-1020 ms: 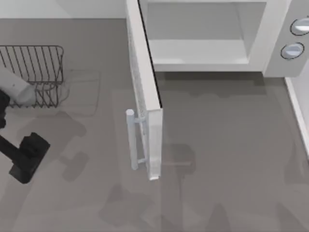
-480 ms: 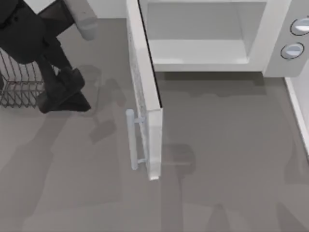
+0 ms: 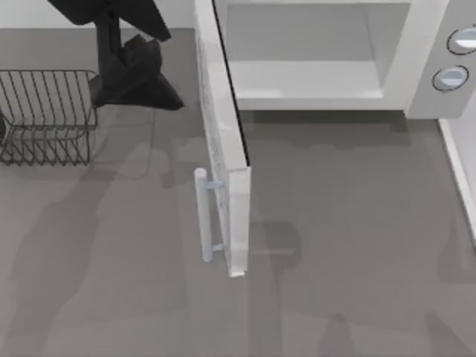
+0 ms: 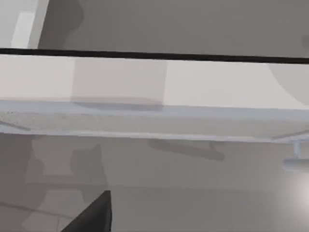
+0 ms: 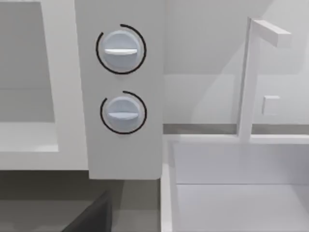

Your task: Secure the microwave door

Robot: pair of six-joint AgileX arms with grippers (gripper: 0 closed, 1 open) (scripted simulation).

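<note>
Microwave [image 3: 327, 52] sits at the table's far edge, its microwave door [image 3: 223, 149] swung wide toward the near edge. Left gripper [image 3: 134, 74] hovers outside it, finger spread unclear; best push flat, near the handle [image 3: 201, 216].

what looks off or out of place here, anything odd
Only the microwave door: it stands wide open, swung out square from the microwave, cavity exposed. The left gripper hovers beside its outer face. The wire rack sits upright; nothing spilled.

Wire rack [image 3: 46, 115] crowds table [image 3: 349, 245] left of microwave door [image 3: 223, 149].
</note>
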